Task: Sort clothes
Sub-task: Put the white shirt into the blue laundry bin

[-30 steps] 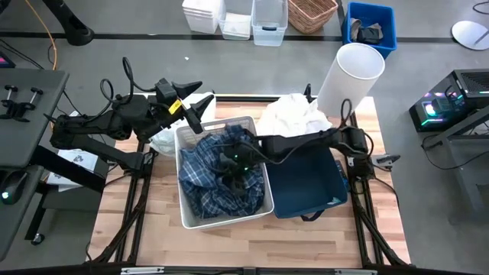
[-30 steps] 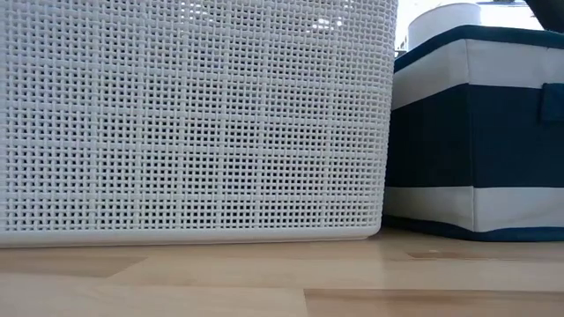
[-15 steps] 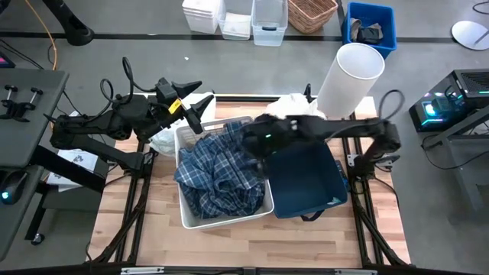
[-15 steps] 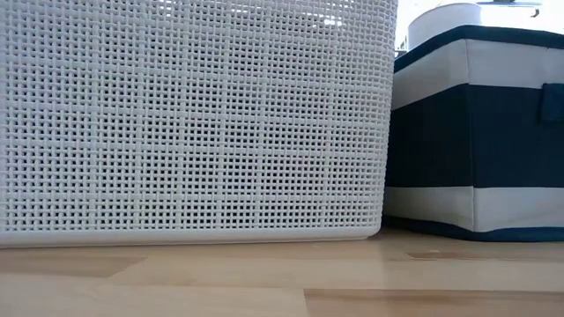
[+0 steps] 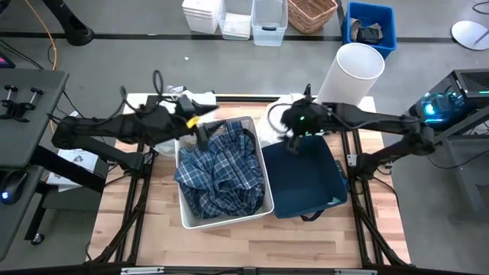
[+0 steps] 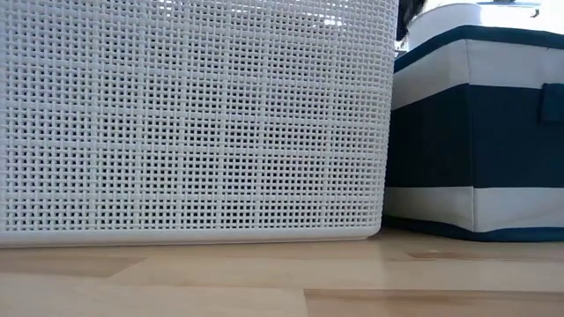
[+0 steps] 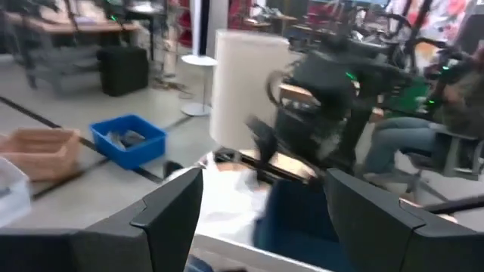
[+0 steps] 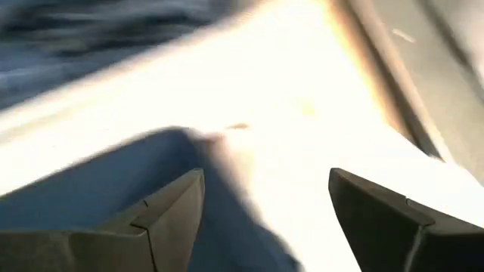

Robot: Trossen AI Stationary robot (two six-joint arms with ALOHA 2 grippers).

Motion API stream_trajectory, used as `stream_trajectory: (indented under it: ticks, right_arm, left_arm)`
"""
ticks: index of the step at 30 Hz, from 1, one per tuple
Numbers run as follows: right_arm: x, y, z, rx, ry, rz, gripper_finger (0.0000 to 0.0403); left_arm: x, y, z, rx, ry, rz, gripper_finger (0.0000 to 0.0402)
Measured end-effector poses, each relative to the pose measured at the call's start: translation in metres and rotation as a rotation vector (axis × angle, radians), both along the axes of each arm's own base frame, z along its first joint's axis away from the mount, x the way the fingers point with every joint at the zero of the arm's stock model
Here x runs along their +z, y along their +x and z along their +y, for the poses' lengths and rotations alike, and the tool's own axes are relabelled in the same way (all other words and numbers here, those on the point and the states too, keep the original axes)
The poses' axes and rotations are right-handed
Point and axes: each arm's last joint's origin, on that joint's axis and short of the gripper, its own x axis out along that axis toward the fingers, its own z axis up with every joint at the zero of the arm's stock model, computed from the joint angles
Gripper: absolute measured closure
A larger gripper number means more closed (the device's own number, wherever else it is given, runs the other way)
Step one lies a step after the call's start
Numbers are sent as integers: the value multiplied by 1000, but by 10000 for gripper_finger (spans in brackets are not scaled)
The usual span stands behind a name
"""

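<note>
The blue-and-white plaid shirt (image 5: 220,172) lies heaped in the white plastic bin (image 5: 186,216). The navy blue bin (image 5: 307,182) stands to its right. White garments (image 5: 273,124) lie on the table behind the bins; they also show in the left wrist view (image 7: 227,198) and the right wrist view (image 8: 302,113). My left gripper (image 5: 204,137) is open and empty over the white bin's far left corner. My right gripper (image 5: 293,142) is open and empty over the navy bin's far edge, beside the white garments. A dark garment shows beside the plaid shirt.
A tall white cylinder (image 5: 350,76) stands at the table's far right corner. A small white cloth (image 5: 192,98) lies at the far left. In the low view the white bin's lattice wall (image 6: 194,114) and the navy bin (image 6: 476,132) stand side by side. Storage boxes stand on the floor beyond.
My right gripper has risen out of the white bin and swung toward the table's right and far edge, to the navy bin's far edge. My left gripper has moved only a little right and nearer, by the white bin's far corner. The plaid shirt stays in the bin.
</note>
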Motion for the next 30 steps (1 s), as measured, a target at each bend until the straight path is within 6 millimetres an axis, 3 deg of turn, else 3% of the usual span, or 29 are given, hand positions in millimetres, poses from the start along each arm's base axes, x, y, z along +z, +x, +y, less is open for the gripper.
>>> stream_trajectory:
  ticks: [3, 6, 13, 22, 30]
  right_arm:
    - [-19, -14, -27, -266, 50, -28, 124]
    - [-39, -14, -55, -465, 127, -15, 124]
    - [-88, 10, -96, -616, 115, 158, 124]
    - [-161, 23, -105, -613, 217, 461, 124]
    - [-190, 34, -97, -520, 203, 574, 125]
  left_arm:
    - [-22, 12, -1, -3, -43, -6, 136]
    - [-40, 22, 0, 10, -94, -33, 136]
    - [-53, 31, -1, 2, -174, -66, 136]
    - [-52, 30, -3, -6, -180, -72, 136]
    - [-52, 30, -3, -6, -173, -68, 136]
